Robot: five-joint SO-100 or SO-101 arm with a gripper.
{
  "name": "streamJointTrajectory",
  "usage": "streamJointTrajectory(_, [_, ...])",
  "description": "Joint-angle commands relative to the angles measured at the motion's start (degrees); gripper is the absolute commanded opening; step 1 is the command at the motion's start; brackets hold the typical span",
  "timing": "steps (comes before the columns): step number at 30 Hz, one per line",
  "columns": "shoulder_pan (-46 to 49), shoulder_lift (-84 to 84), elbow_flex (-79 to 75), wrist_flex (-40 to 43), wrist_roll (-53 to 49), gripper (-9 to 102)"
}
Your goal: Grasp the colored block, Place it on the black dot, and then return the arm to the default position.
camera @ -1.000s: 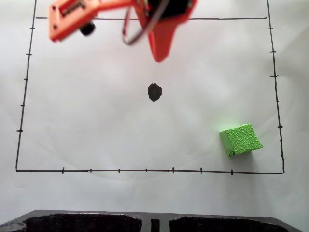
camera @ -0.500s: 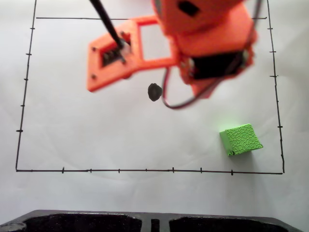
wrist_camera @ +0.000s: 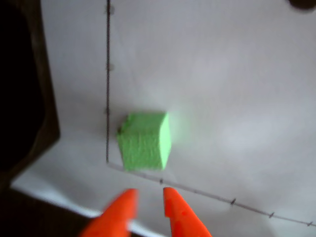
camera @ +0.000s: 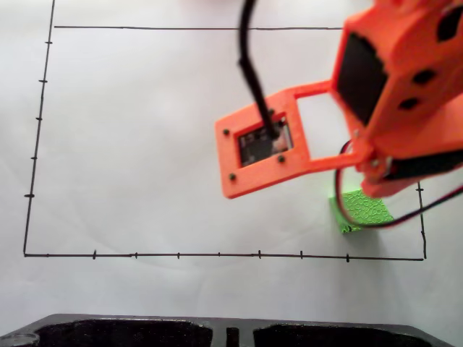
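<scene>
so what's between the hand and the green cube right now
In the wrist view, only bare white paper and a thin ruled black line lie between the hand and the green cube. Nothing blocks the way.

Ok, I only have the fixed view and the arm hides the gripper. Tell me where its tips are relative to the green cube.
Observer: In the wrist view the gripper is short of the green cube, not touching it.
Operator: Give me the finger gap.
Observer: The fingers stand slightly apart, with nothing between them.
Operator: Find the black dot.
Observer: A dark blot, likely the black dot, sits at the wrist view's top right edge.
</scene>
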Motion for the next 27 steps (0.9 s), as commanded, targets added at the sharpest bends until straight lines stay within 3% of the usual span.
streamJointTrajectory(1, [-0.62, 0.70, -3.08, 1.41, 0.44, 14])
streamJointTrajectory(16, [0.62, -7.21, -6.68, 2.11, -4.39, 34])
streamJointTrajectory(27, [-0.18, -14.77, -13.54, 3.96, -5.19, 35])
